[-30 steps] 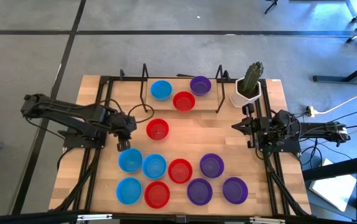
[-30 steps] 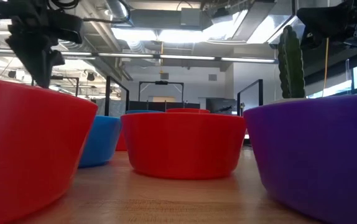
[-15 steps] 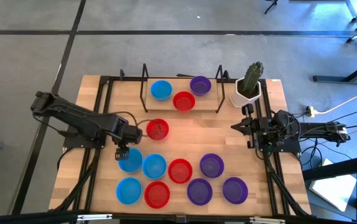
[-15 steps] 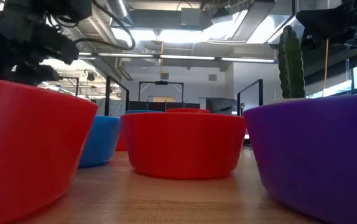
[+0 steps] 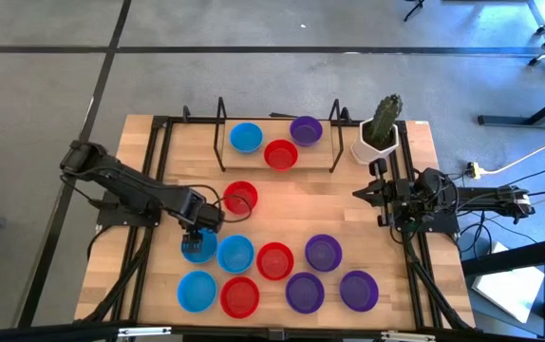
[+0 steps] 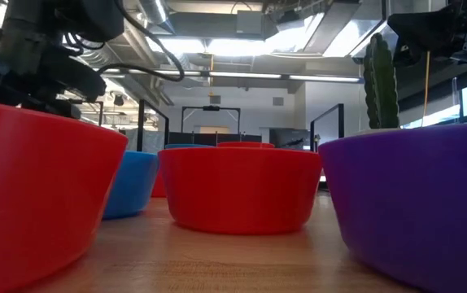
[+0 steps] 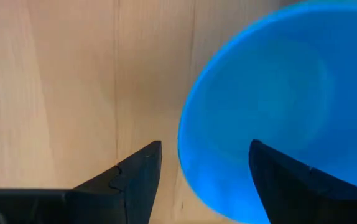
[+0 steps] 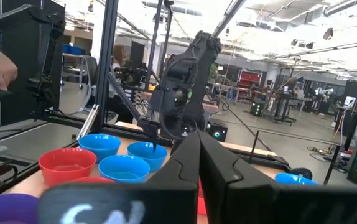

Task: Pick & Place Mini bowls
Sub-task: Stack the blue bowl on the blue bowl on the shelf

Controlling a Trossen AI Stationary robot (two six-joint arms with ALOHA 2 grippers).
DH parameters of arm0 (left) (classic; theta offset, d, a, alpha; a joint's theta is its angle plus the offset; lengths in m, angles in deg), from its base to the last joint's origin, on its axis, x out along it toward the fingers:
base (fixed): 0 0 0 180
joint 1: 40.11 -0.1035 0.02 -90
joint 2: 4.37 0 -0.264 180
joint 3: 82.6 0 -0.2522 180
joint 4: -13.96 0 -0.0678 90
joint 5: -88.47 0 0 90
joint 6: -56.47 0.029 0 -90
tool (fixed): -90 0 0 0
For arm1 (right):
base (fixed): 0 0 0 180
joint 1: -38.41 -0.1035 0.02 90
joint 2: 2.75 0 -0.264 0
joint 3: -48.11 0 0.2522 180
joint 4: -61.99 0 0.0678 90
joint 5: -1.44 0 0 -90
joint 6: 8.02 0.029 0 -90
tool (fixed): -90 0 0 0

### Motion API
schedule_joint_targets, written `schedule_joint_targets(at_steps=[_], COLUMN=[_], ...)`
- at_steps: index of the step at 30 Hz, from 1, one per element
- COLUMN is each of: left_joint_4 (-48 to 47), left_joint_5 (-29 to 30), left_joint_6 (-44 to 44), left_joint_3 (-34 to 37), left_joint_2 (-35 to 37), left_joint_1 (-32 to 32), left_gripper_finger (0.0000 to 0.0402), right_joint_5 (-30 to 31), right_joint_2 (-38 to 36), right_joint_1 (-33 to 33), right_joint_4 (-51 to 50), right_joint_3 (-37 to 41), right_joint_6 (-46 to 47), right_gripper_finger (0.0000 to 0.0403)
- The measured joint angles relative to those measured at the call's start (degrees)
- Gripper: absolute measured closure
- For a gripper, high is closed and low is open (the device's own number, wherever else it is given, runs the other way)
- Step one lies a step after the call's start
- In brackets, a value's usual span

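Several mini bowls stand in a cluster on the near half of the wooden table (image 5: 415, 275), in blue, red and purple. My left gripper (image 5: 199, 236) points down, open, over the far-left blue bowl (image 5: 197, 249) of the cluster. In the left wrist view its fingers (image 7: 206, 146) straddle that bowl's rim (image 7: 183, 146), one over the inside and one over the bare wood outside. No touch shows. A lone red bowl (image 5: 240, 198) stands just beyond. My right gripper (image 8: 198, 155) waits shut at the table's right side (image 5: 363, 193).
At the table's far side a black wire rack (image 5: 221, 123) holds a blue bowl (image 5: 246, 137), a red bowl (image 5: 280, 154) and a purple bowl (image 5: 306, 130). A white cactus pot (image 5: 377, 142) stands at the far right. Another blue bowl (image 5: 235, 254) sits close beside the one under my left gripper.
My left gripper has sunk and gone toward the table's near edge and a little to the right, from beside the lone red bowl to over the far-left blue bowl of the cluster. The bowls have stayed where they were.
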Motion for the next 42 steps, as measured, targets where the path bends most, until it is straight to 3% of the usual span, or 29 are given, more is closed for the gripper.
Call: schedule_joint_targets(at_steps=[9,13,17,21,26,32,36,42], left_joint_4=[2.1,1.4,0.6,-1.4,-3.4,0.3,6.8,20.8], left_joint_5=[0.6,1.3,4.1,3.4,5.8,17.8,28.3,30.6], left_joint_6=[1.5,3.2,4.3,4.2,3.5,-1.0,-5.0,-3.3], left_joint_3=[0.4,0.7,0.7,0.6,0.7,0.7,2.2,12.6], left_joint_2=[-4.2,-5.2,-4.4,-1.6,7.7,25.4,35.6,46.0], left_joint_1=[0.0,-0.2,-0.2,-0.2,-0.2,-0.2,-0.1,0.7], left_gripper_finger=[0.0202,0.0267,0.037,0.0392,0.0397,0.0398,0.0398,0.0398], right_joint_5=[0.0,0.0,0.0,0.0,0.0,0.0,0.0,0.0], right_joint_2=[0.0,0.0,0.0,0.0,0.0,0.0,0.0,0.0], right_joint_1=[0.0,0.0,0.0,0.0,0.0,0.0,0.0,0.0], right_joint_4=[-0.3,-0.3,-0.3,-0.3,-0.3,-0.3,-0.3,-0.3], right_joint_3=[0.0,0.0,0.0,0.0,0.0,0.0,0.0,0.0], right_joint_6=[0.0,0.0,0.0,0.0,0.8,0.9,0.9,1.1], right_gripper_finger=[0.0399,0.0399,0.0399,0.0399,0.0399,0.0399,0.0399,0.0399])
